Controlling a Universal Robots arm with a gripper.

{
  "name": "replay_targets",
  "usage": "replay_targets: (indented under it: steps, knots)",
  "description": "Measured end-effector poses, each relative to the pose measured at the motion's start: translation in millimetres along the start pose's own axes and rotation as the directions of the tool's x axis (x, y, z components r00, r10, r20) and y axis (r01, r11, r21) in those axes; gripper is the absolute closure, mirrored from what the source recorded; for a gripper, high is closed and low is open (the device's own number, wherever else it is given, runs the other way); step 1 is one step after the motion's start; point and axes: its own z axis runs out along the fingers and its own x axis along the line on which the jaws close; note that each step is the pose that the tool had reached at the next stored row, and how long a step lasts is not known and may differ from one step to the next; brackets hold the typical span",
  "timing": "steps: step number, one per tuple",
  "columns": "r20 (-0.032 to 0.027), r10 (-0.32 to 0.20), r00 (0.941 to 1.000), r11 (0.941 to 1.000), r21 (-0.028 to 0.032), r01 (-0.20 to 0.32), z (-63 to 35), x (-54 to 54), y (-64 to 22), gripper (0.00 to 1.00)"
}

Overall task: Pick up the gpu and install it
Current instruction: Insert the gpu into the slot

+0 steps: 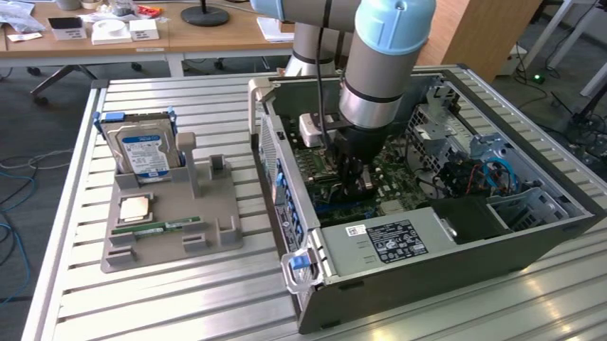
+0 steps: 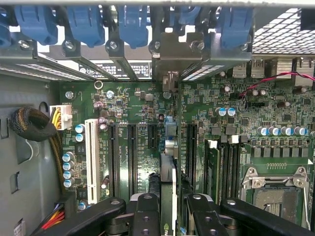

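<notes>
My gripper [image 1: 353, 181] reaches down into the open computer case [image 1: 531, 234], over the green motherboard [image 1: 399, 181]. In the wrist view my gripper [image 2: 170, 216] is shut on the gpu [image 2: 167, 172], a thin card seen edge-on between the two black fingers [image 2: 146, 211]. The card stands upright in line with the black expansion slots [image 2: 132, 152]. Its silver end bracket [image 2: 172, 54] sits at the case's rear slot openings, under the blue clips [image 2: 133, 22]. I cannot tell whether its lower edge sits in a slot.
On the exterior view's left a grey holder tray [image 1: 170, 227] carries a blue-labelled hard drive [image 1: 144, 153], a square processor chip [image 1: 136, 207] and a green RAM stick [image 1: 156, 228]. Inside the case are a grey power supply [image 1: 399, 238], cables [image 1: 493, 174], the empty CPU socket [image 2: 275, 196] and fitted RAM [image 2: 212, 167].
</notes>
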Motion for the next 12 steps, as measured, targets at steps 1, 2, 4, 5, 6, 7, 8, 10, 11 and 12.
replay_targets:
  steps: [1, 2, 4, 5, 6, 7, 8, 10, 11, 12]
  knots:
    - [-0.0001, 0.001, 1.0000, 1.0000, 0.0001, -0.001, 0.0, -0.1, 0.1, 0.74]
    - [-0.0001, 0.002, 1.0000, 1.0000, 0.0000, -0.002, 0.0, -0.1, 0.2, 0.74]
    - [-0.0002, 0.003, 1.0000, 1.0000, 0.0001, -0.003, 0.0, -0.2, 0.2, 0.74]
    - [-0.0001, 0.004, 1.0000, 1.0000, 0.0002, -0.004, 0.0, -0.3, 0.3, 0.74]
    - [-0.0002, 0.005, 1.0000, 1.0000, 0.0002, -0.005, 0.0, -0.4, 0.3, 0.74]
    - [-0.0004, 0.006, 1.0000, 1.0000, 0.0003, -0.006, 0.0, -0.6, 0.3, 0.74]
    - [-0.0005, 0.007, 1.0000, 1.0000, 0.0002, -0.007, -0.1, -0.8, 0.4, 0.74]
    - [-0.0006, 0.009, 1.0000, 1.0000, 0.0003, -0.009, -0.1, -0.9, 0.5, 0.74]
    - [-0.0005, 0.010, 0.9999, 0.9999, 0.0003, -0.010, -0.1, -1.0, 0.5, 0.74]
    - [-0.0005, 0.011, 0.9999, 0.9999, 0.0003, -0.011, 0.0, -1.0, 0.6, 0.74]
